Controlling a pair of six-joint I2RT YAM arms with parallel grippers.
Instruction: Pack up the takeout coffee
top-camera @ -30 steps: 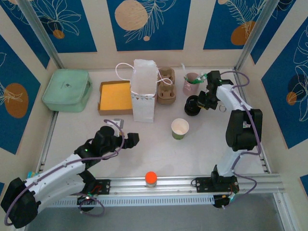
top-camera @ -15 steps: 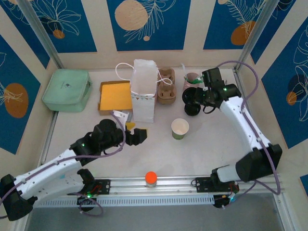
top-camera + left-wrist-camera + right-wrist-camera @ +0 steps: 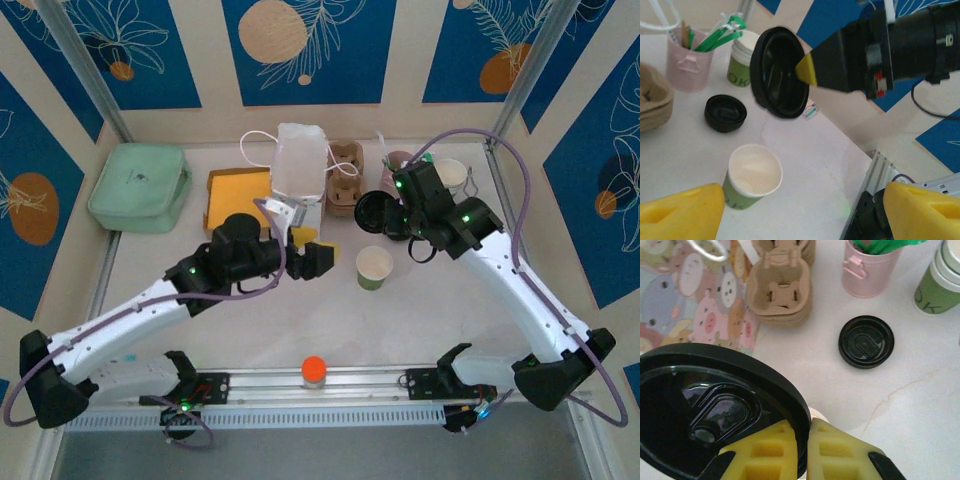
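Here the small olive-green paper cup (image 3: 374, 267) stands lidless in the middle of the desk (image 3: 330, 320), its round black plastic lid (image 3: 372, 212) aloft just behind it.
The right pincer (image 3: 802, 427) is clenched on that lid's rim, holding it tilted; the left pincer (image 3: 310, 250) hangs released, empty, before the white paper bag (image 3: 298, 160). A second ago the right pincer sat low by the pink cup of green straws (image 3: 867, 270), where a second black lid (image 3: 866, 341) lies; the left arm has since reached forward.

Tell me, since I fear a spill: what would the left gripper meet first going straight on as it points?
Probably the raised black lid or the right gripper holding it; how near is hard to judge.
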